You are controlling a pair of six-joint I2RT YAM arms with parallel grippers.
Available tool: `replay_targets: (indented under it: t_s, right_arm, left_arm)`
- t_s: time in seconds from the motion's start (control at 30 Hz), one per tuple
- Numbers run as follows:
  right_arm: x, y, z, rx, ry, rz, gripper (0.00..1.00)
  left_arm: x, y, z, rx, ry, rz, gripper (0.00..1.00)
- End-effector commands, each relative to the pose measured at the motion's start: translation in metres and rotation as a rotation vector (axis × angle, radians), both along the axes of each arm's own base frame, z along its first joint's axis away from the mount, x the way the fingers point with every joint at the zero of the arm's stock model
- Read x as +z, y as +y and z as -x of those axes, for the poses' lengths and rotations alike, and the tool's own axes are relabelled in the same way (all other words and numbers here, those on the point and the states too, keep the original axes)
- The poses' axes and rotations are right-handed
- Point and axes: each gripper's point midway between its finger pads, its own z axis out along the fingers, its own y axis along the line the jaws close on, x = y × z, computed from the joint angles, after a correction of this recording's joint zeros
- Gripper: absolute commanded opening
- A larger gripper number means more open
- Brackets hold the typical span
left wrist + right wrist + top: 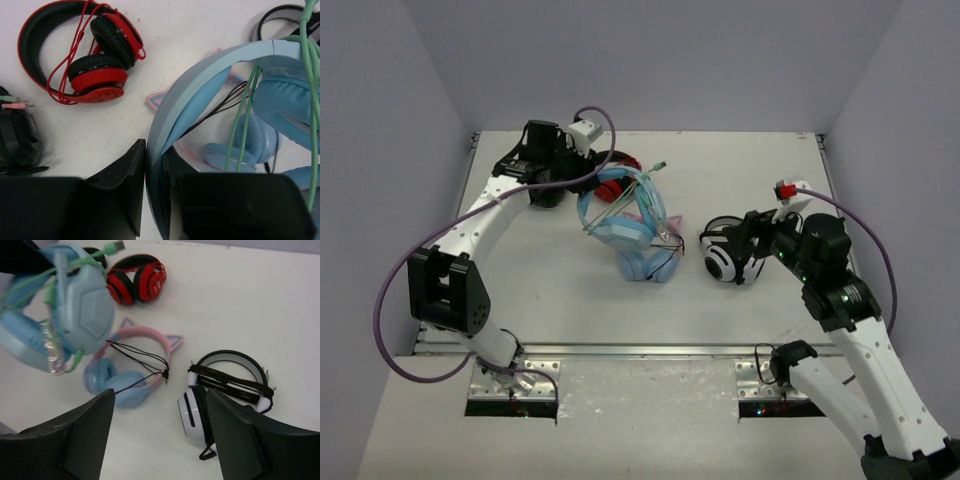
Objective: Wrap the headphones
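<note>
My right gripper (160, 400) stands wide and empty above the table (250, 300). At mid-table the headphones (618, 230) hang tilted over a pink cat-ear set (127, 392); my left gripper (154, 150) pinches their headband (200, 70). I judge them light, the band stiff, the green cable (240, 120) limp: take that cable near its plug (116, 245).

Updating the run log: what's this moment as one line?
left gripper: shut on light-blue headphones, at headband | green cable: draped over them | right gripper: open, empty, near white-and-black headphones

Close around the headphones (85, 305) lie cat-ear headphones (125, 390) and red headphones (152, 280).
</note>
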Motion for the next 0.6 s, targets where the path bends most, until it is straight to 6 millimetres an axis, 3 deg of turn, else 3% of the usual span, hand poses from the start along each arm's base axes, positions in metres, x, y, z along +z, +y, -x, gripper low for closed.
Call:
replay_targets:
  t_s: [0.0,0.1,0.13,0.17,0.33,0.43,0.57]
  right_arm:
    - [0.010,0.008,0.031,0.055,-0.012,-0.109,0.76]
    - [0.006,0.013,0.050,0.120,0.000,-0.111,0.84]
    - [0.005,0.013,0.055,0.135,0.007,-0.109,0.96]
    - [0.007,0.015,0.060,0.156,0.006,-0.106,0.99]
    - [0.010,0.026,0.089,0.261,0.001,-0.167,0.99]
    - [0.012,0.030,0.101,0.306,-0.003,-0.180,0.99]
    - [0.011,0.033,0.108,0.340,-0.010,-0.189,0.99]
  left_arm:
    - [0.029,0.002,-0.018,-0.107,-0.143,-0.032,0.00]
    - [0.031,0.015,-0.029,-0.154,-0.200,-0.088,0.00]
    - [0.029,0.019,-0.026,-0.197,-0.191,-0.077,0.00]
    - [0.028,0.022,-0.026,-0.232,-0.195,-0.078,0.00]
    - [0.001,0.046,-0.029,-0.350,-0.124,-0.024,0.00]
    - [-0.036,0.062,-0.031,-0.416,-0.058,0.010,0.00]
    - [-0.063,0.079,-0.028,-0.447,-0.014,-0.002,0.00]
